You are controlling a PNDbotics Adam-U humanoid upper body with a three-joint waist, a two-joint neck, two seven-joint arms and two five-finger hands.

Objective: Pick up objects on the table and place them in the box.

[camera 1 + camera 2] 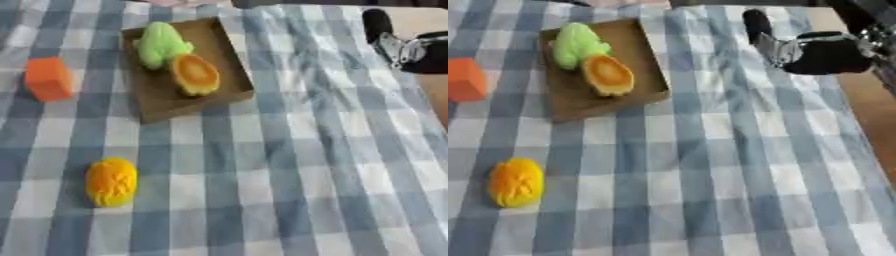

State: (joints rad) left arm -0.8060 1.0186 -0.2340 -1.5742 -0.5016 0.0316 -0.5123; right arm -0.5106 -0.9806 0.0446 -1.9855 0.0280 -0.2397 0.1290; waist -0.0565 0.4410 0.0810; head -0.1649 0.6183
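Note:
A shallow brown box lies at the upper left of the checked cloth. Inside it are a green plush toy and an orange oval toy, touching each other. An orange block stands on the cloth left of the box. Closer to me at the lower left lies a yellow-orange round toy. My right hand, black with silver parts, hovers at the upper right, well apart from the box, open and holding nothing. My left hand shows in neither view.
A blue-and-white checked cloth covers the table. The bare wooden table edge shows along the right side, beyond the cloth.

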